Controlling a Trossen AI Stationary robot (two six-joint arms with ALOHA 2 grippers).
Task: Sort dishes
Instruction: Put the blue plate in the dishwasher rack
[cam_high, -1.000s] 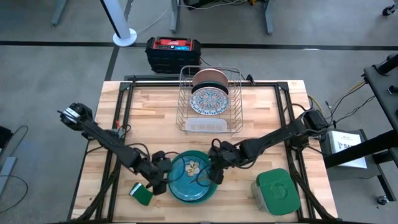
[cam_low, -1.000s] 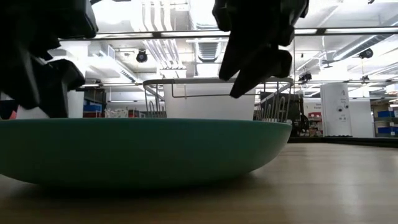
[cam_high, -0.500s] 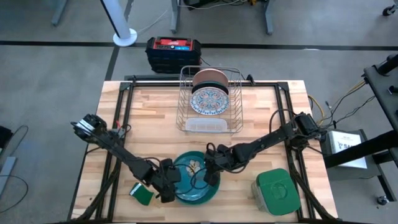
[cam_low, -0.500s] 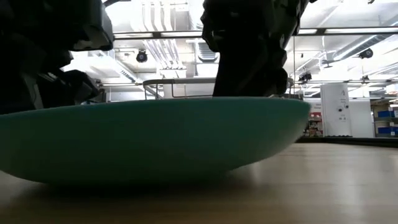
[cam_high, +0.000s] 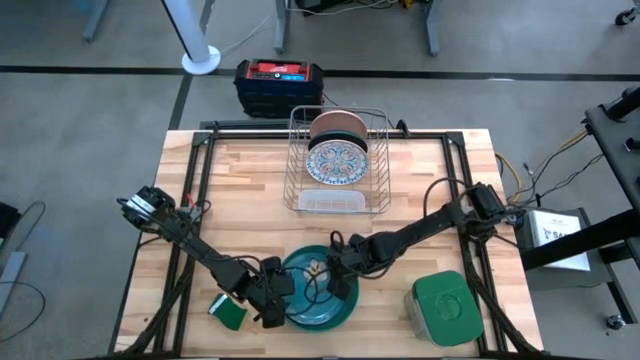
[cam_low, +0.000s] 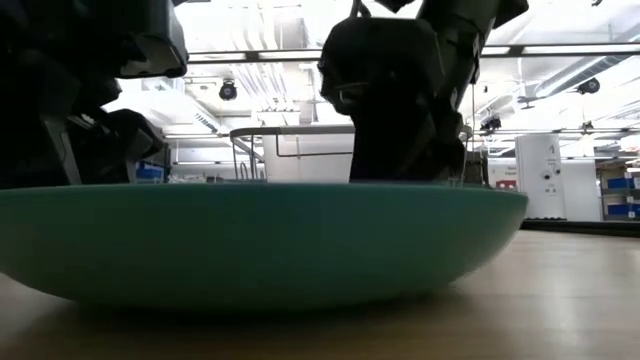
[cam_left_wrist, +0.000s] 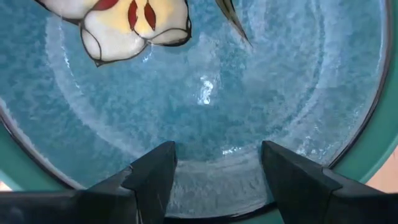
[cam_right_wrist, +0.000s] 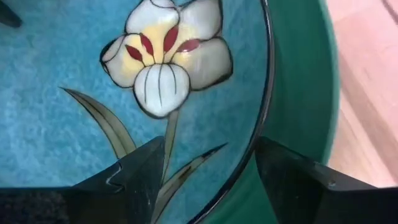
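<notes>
Since a second ago both arms have dropped lower over the bright teal-green plate (cam_high: 318, 289), which has slid slightly to the right. It sits flat on the wooden table (cam_high: 240, 190), a flower-painted blue plate inside. Left gripper (cam_high: 272, 293) hangs over its left rim, right gripper (cam_high: 338, 276) over its right rim. Both have fingers apart straddling the rim, not clamped, likely lining up a two-sided lift. Dish rack (cam_high: 339, 160) behind already holds the ornamented plate (cam_high: 337, 162) upright. Green sponge (cam_high: 229, 314) just beside the left gripper, green-lidded container (cam_high: 445, 307) at right.
</notes>
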